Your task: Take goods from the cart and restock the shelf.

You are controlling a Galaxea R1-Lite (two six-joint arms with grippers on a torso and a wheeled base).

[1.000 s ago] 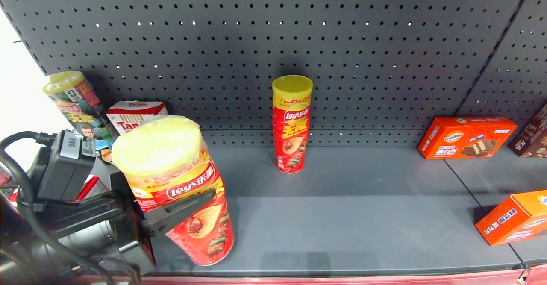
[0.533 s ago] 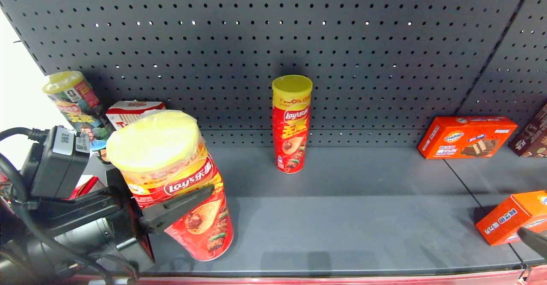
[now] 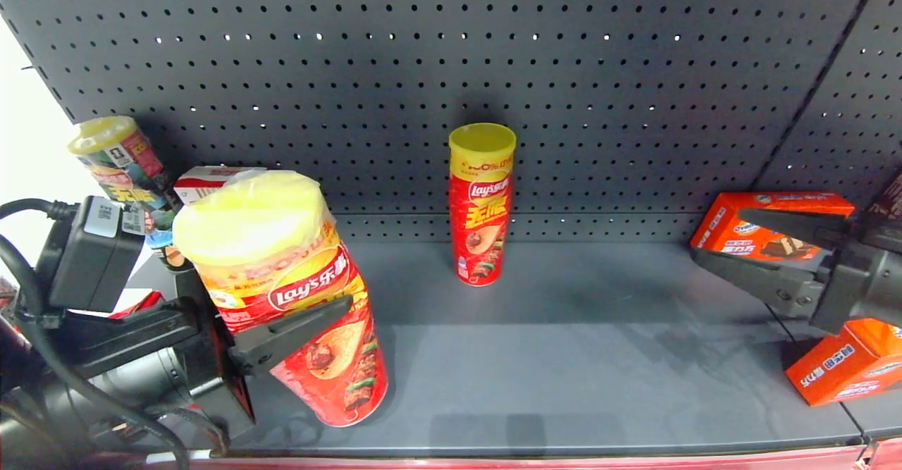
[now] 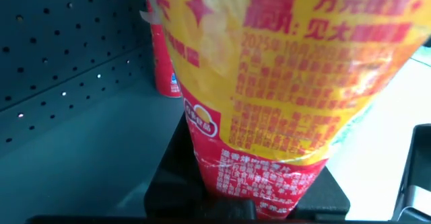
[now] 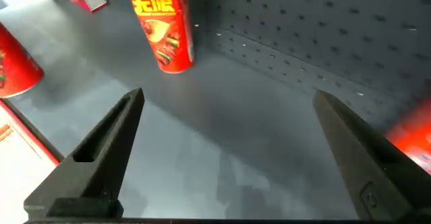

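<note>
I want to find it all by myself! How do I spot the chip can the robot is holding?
Look at the dark shelf with the holey back wall, then go to its front left corner, where the left gripper is shut on a red chip can. Unlike the upright red can at the back, it leans and has crinkly clear wrap over its yellow lid.

You're looking at a dark grey shelf [image 3: 578, 357]; its back panel [image 3: 493, 54] is showing a regular dot pattern of holes. The front-left chip can [image 3: 282, 258] and back-edge chip can [image 3: 481, 206] are showing red bodies, yellow tops. The right-edge boxes [image 3: 842, 366] are showing orange.
</note>
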